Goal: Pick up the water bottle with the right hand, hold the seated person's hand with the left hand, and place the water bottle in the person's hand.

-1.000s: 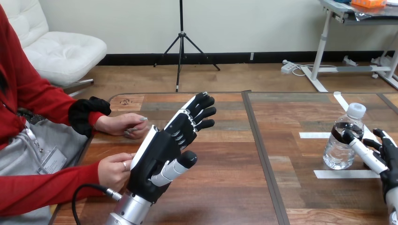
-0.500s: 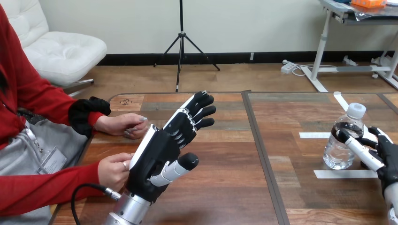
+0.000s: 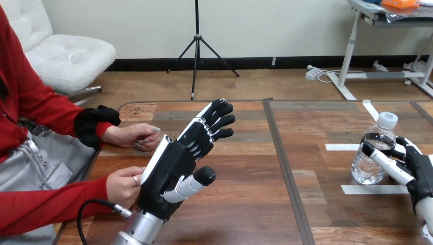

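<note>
The clear water bottle (image 3: 371,163) with a white cap stands upright on the table at the right. My right hand (image 3: 416,171) is at its right side: the thumb lies straight across the bottle's front and the fingers (image 3: 402,144) reach behind it, so the bottle stands between them. My left hand (image 3: 176,158) is raised over the table's left half, open, fingers straight and pointing up to the right. The person's lower hand (image 3: 122,186) is close against the back of my left hand; whether they touch I cannot tell. The person's upper hand (image 3: 131,137) rests on the table edge.
White tape strips (image 3: 375,189) lie on the table (image 3: 245,204) around the bottle. A dark seam (image 3: 283,168) divides the table top down the middle. The person sits at the left edge.
My right hand has slid left, bringing its thumb further across the bottle's front. The bottle, my left hand and the person's hands have stayed in place.
</note>
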`<state>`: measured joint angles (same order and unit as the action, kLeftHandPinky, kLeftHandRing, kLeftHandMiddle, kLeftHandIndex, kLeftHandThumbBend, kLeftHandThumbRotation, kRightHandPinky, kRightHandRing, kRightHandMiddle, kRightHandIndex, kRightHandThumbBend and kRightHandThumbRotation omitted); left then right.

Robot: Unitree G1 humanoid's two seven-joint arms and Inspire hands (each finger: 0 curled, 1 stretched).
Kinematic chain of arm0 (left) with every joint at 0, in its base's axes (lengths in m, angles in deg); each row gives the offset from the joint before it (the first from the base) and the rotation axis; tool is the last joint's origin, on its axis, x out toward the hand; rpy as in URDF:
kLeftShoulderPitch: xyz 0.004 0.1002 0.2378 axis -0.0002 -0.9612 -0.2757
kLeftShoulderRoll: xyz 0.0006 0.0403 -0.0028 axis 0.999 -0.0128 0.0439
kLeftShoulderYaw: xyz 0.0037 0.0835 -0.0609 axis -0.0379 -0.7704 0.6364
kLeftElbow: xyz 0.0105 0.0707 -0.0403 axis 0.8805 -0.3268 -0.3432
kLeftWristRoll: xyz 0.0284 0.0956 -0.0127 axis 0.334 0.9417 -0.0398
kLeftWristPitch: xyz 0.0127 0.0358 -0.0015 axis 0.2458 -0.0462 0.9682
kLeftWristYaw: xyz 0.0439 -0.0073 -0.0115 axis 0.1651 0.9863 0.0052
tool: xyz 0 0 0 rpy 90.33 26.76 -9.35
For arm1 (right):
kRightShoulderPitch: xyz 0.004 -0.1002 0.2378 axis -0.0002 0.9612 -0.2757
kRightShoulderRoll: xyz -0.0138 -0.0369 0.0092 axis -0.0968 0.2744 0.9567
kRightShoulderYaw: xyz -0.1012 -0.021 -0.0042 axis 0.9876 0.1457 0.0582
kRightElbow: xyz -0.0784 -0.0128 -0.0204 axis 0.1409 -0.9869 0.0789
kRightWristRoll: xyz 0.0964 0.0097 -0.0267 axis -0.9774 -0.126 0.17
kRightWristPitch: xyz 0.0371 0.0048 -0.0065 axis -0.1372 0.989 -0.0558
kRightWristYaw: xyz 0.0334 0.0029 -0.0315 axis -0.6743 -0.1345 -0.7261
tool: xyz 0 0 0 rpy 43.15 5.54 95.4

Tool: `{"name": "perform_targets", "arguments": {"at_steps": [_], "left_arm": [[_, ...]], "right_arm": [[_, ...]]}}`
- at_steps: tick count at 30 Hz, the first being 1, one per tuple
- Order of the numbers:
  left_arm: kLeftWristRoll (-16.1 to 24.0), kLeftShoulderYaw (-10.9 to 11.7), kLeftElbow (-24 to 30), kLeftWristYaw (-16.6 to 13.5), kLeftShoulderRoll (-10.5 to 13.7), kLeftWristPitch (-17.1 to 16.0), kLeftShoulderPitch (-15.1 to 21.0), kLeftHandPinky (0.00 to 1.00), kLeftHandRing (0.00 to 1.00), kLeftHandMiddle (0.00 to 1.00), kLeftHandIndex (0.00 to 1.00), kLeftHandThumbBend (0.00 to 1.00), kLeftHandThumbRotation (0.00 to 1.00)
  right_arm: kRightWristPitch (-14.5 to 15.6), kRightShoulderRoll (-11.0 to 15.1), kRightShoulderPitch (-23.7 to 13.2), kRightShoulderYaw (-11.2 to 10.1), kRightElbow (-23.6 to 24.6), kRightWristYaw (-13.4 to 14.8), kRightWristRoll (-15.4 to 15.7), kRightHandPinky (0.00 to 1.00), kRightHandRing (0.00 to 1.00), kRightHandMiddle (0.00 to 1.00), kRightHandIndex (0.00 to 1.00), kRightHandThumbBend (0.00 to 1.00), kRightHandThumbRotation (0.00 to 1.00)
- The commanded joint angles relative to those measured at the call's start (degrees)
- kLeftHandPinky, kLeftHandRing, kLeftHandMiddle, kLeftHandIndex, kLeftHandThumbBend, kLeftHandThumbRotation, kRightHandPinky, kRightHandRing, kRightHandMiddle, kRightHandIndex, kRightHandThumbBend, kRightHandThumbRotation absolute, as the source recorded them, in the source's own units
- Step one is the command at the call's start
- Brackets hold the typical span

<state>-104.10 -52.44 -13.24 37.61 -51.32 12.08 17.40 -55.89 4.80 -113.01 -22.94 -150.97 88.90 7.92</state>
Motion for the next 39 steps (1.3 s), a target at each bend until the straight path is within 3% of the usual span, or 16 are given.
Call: {"name": "perform_targets", "arguments": {"at_steps": [1,6,9,23,32,39], "left_arm": [[-1.1,0.6,2.1,0.3,-0.3,-0.6,1.3,0.84,0.9,0.92,0.92,0.99,0.72],[-1.0,0.7,2.0,0.5,-0.3,-0.7,1.3,0.84,0.89,0.92,0.92,1.0,0.72],[-1.1,0.8,1.9,0.3,-0.5,-1.0,1.4,0.84,0.89,0.92,0.92,0.99,0.72],[-1.4,0.9,1.8,1.0,-0.5,-0.2,1.5,0.84,0.89,0.92,0.92,1.0,0.72],[-0.9,0.8,1.7,0.7,-0.5,-0.6,1.6,0.84,0.9,0.92,0.92,1.0,0.71],[-0.8,0.8,1.5,0.5,-0.6,-0.7,1.6,0.84,0.89,0.92,0.92,1.0,0.71]], "right_arm": [[-0.1,-0.6,-5.4,1.5,0.4,0.0,0.7,0.78,0.86,0.86,0.94,1.0,0.6],[-0.8,-1.2,-5.5,0.8,0.4,-1.3,-0.5,0.79,0.87,0.86,0.94,1.0,0.6],[-0.8,-1.3,-5.8,1.5,0.5,-0.4,0.3,0.79,0.86,0.85,0.94,1.0,0.6],[-1.2,-2.0,-6.5,2.1,0.7,-0.8,0.2,0.8,0.87,0.86,0.95,1.0,0.59],[-1.5,-2.2,-6.8,1.6,0.6,-2.5,-0.6,0.82,0.87,0.87,0.96,1.0,0.56],[-1.5,-2.4,-7.1,2.0,0.8,-1.9,-0.2,0.82,0.87,0.86,0.95,1.0,0.55]]}}
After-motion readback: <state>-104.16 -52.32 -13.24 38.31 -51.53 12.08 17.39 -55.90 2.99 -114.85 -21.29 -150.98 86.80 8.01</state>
